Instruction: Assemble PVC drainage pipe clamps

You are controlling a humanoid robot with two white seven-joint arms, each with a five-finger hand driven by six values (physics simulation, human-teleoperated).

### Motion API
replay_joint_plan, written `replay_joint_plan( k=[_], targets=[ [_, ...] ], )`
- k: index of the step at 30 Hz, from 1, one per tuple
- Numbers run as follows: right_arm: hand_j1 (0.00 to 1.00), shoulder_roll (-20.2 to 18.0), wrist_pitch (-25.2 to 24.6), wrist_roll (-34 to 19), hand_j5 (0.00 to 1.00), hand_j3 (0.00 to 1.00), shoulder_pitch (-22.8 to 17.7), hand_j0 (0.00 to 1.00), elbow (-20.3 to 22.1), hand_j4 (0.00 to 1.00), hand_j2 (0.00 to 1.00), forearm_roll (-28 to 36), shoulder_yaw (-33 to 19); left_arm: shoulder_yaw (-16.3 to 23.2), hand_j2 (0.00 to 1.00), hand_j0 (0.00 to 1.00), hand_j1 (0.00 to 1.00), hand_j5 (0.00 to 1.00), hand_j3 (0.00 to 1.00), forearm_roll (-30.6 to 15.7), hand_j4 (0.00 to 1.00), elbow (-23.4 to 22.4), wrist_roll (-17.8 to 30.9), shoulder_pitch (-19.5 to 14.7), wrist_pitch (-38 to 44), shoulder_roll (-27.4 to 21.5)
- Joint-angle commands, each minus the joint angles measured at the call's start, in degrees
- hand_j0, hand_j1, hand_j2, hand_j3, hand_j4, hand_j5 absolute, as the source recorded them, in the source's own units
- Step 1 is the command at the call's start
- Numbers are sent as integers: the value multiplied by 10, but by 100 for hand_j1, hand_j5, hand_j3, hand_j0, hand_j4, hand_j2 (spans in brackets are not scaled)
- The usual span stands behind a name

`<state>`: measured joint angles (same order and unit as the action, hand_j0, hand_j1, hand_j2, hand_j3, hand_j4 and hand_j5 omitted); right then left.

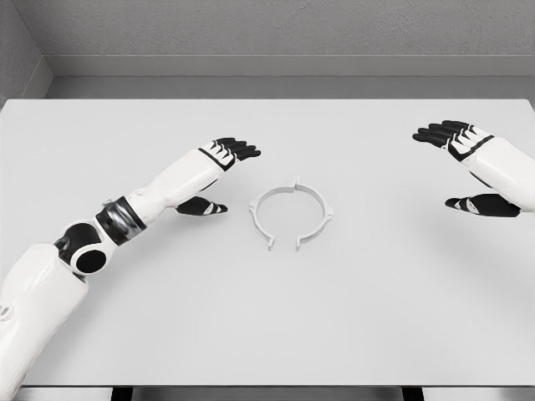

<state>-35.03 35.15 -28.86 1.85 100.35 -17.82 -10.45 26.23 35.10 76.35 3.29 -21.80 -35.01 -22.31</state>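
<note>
At table (267, 334) centre: clamp ring (291, 215) lies flat, accessible | left hand (219, 171) beside it, fingers spread, empty | right hand (468, 163) well apart, likewise.

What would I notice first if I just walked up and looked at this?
Probably the pale ring clamp lying flat in the middle of the white table, with small gaps in its rim. Next, two white robot arms with black fingers: the left hand hangs open just left of the ring, and the right hand hangs open far off on the right.

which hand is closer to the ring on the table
The left hand, just beside the white ring with open fingers. The right hand hangs far off near the table's right edge.
</note>
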Motion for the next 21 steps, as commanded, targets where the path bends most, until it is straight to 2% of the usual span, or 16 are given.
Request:
replay_joint_plan(
  k=[1, 17, 18, 21],
  targets=[
    [100, 0, -1, 0, 100, 100, 0, 100, 0, 100, 100, 4, 0, 0, 100, 100, 100, 100, 100, -4, 100, 0, 0, 0, 0, 0],
    [100, 0, -1, 0, 100, 100, 0, 100, 0, 100, 100, 4, 0, 0, 100, 100, 100, 100, 100, -4, 100, 0, 0, 0, 0, 0],
    [100, 3, -1, -1, 100, 100, 1, 100, 0, 100, 100, 3, 3, -7, 100, 100, 100, 100, 100, -41, 100, -26, -1, -4, 0, 45],
    [100, 3, -1, 0, 100, 100, 1, 100, 0, 100, 100, 4, 3, -18, 100, 100, 100, 100, 100, -43, 100, -26, -1, -2, 0, 46]
  ],
)
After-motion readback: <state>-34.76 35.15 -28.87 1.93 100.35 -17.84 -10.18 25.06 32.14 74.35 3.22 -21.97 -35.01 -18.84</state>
